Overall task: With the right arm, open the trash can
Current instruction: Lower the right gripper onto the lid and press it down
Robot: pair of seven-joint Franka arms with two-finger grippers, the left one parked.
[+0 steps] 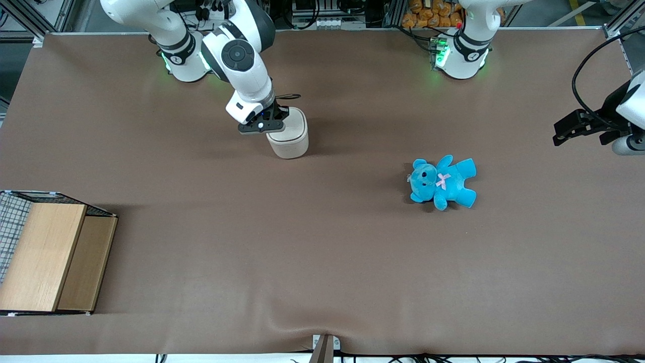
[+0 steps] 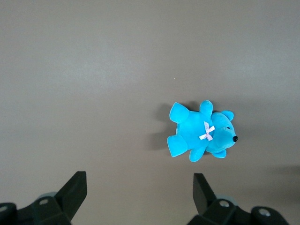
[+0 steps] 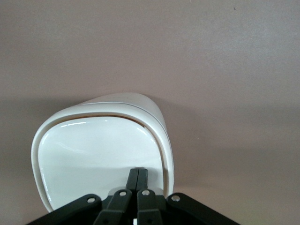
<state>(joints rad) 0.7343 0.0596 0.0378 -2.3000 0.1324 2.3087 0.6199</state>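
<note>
No readable text or labels anywhere.

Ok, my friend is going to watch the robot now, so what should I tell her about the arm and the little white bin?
Gripper: fingers shut together, pressing down on the lid of the trash can, at the lid's edge. It grips nothing.
Trash can: upright on the table, toward the working arm's end, farther from the front camera than the blue teddy bear. In the right wrist view a thin gap shows along one edge of the lid, which otherwise lies flat.
Done: the right arm has reached the lid.
Left: get the lid to swing fully open, then lift the arm clear.
</note>
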